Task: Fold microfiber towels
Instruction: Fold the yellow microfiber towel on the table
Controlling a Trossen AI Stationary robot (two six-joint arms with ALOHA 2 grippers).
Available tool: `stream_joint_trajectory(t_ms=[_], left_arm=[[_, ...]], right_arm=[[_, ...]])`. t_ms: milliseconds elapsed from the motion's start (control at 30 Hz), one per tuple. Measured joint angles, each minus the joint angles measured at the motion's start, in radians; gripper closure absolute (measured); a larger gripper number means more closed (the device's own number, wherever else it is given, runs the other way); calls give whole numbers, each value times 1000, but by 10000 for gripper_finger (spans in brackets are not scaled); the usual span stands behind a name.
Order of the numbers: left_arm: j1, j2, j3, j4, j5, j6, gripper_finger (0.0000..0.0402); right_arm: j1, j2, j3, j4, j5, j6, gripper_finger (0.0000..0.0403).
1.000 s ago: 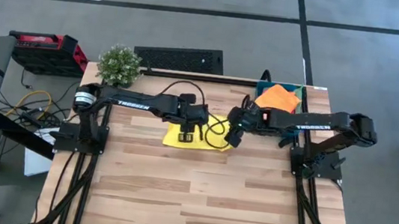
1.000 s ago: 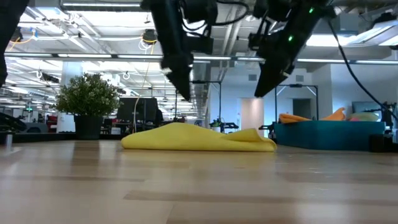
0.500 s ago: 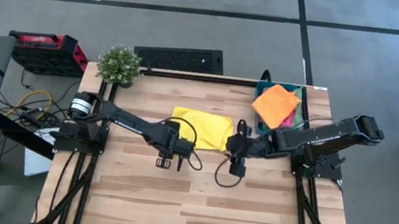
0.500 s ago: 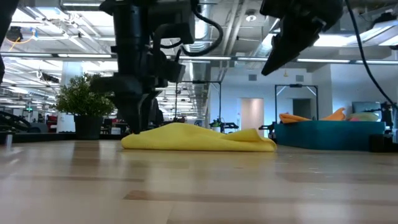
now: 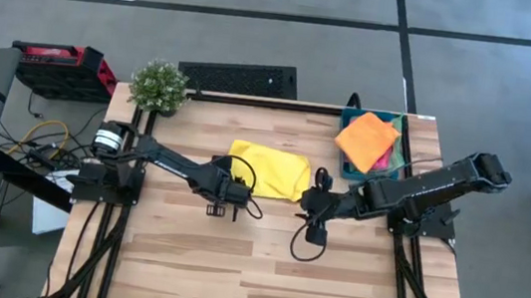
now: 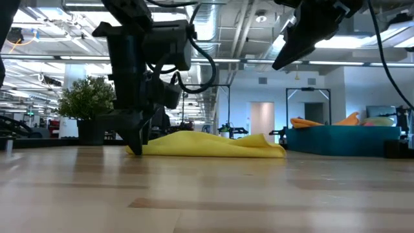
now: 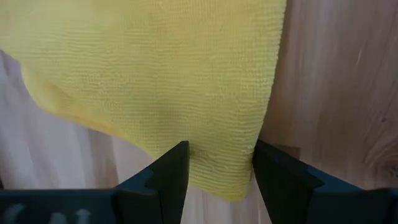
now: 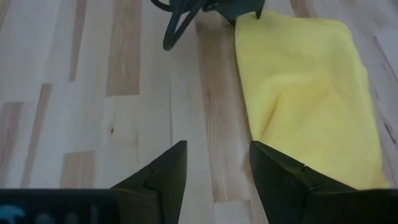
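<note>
A: Where do we see the yellow towel (image 5: 268, 170)?
B: Flat on the surface (image 5: 194, 251); its corner sits between the left gripper's (image 7: 217, 163) spread fingers.
A: And the right gripper (image 5: 317, 207)?
B: Spread, raised beside it.

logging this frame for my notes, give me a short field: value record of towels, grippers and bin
yellow towel: lying rumpled on the table
left gripper: down at the towel's near corner, jaws open astride the edge
right gripper: raised off the table, jaws open, empty
orange towel: on top in the teal bin
pink towel: under the orange one
</note>
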Motion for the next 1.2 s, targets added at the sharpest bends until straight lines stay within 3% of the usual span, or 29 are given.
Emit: stream_joint_trajectory(t_ms=[200,433,600,1000,1200], left_arm=[[4,-4,-18,19,-1,-21,256],[9,3,11,11,-2,50,389],[25,3,80,15,-2,175,395],[39,2,209,173,-13,760,401],[85,2,241,232,-7,902,401]], right_arm=[[-2,0,0,1,0,16,206],[-2,0,0,-1,0,16,210],[-2,0,0,-13,0,17,211],[-2,0,0,-61,0,19,214],[-8,-21,0,-100,8,56,216]])
